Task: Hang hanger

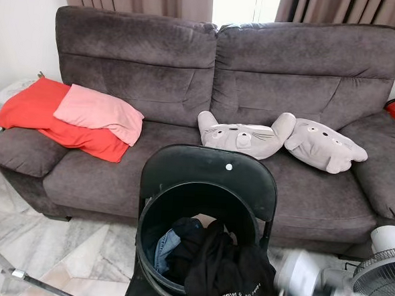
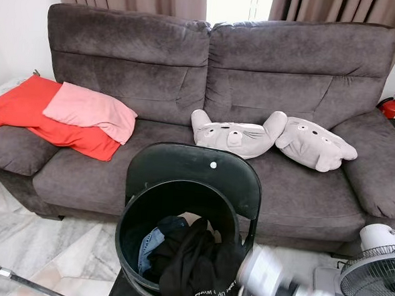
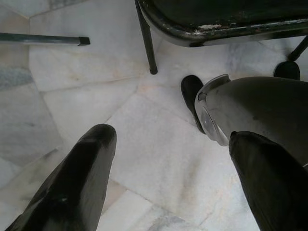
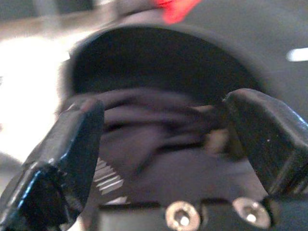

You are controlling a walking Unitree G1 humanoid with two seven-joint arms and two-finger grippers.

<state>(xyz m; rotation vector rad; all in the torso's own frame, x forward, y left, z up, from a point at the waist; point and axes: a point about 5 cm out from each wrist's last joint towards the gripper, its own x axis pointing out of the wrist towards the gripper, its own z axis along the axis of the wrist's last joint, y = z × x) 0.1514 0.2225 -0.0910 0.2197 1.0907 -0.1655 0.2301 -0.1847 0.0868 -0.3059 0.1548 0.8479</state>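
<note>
A black bucket stands on a black folding chair in front of the sofa. A black garment with white lettering spills over the bucket's near rim, and blue denim lies inside. My right arm comes in blurred at the lower right, close to the bucket. In the right wrist view my right gripper is open and points at the black garment in the bucket, with nothing between its fingers. My left gripper hangs open over the marble floor, beside a chair leg.
A grey sofa fills the back, with red cloth and pink cloth on its left seat and two grey plush cushions on the right. A fan stands at the lower right. A metal bar crosses the lower left floor.
</note>
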